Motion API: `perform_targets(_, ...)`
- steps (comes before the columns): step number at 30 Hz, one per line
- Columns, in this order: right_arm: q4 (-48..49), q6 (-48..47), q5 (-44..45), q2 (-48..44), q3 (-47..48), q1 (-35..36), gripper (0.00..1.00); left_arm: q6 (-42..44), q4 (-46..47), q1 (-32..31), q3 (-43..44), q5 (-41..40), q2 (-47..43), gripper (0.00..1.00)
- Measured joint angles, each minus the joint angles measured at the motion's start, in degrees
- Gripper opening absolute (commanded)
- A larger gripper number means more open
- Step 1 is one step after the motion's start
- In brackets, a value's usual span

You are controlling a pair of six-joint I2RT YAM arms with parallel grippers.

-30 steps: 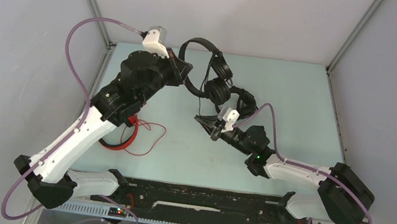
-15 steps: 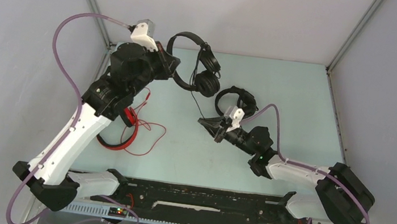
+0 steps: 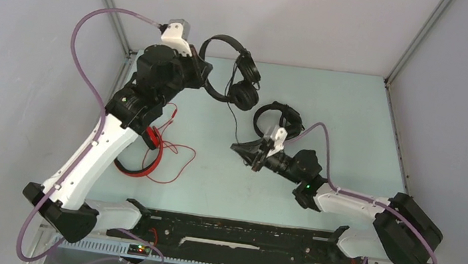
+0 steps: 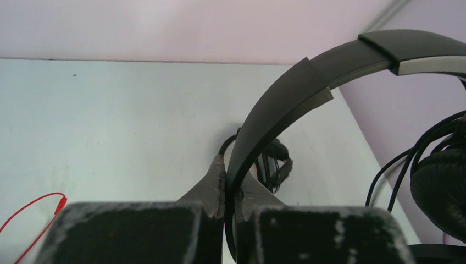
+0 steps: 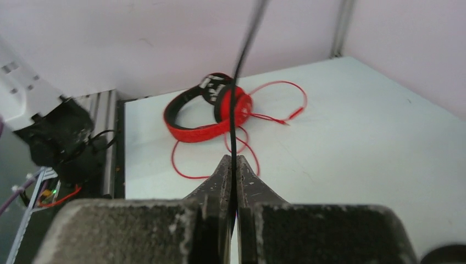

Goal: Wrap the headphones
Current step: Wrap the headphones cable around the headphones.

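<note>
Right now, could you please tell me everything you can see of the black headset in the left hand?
The slim black headset is held in the air, its matte, plastic-looking band pinched in the shut left hand. Two round padded cups hang at the far end. Its thin black cable runs down to the shut right hand, which pinches it.

L fingers (image 3: pixel 201 74) – clamp blk headset (image 3: pixel 243 96) band | R fingers (image 3: pixel 243 151) – pinch cable (image 3: pixel 234 127) | red headset (image 3: pixel 152 138) – on table (image 3: pixel 354 120)

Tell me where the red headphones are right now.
In the top view, the red headphones lie on the table's left side, partly under the left arm, with their red cable looped beside them toward the centre.
</note>
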Motion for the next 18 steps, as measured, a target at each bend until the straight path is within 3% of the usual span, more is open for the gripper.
perform_targets(4,-2.75,5.35,-0.52,-1.73,-0.2,-7.06,0.0,4.96,-2.45,0.07,0.0,7.85,-0.17,0.0)
perform_targets(10,-9.88,15.56,-6.34,-6.84,0.0,-15.78,0.0,19.39,-7.28,0.04,-1.92,20.24,-1.16,0.0)
perform_targets(18,-27.76,22.43,-18.91,-11.52,7.39,-18.73,0.0,43.3,-7.58,-0.81,-11.21,25.27,-2.99,0.0)
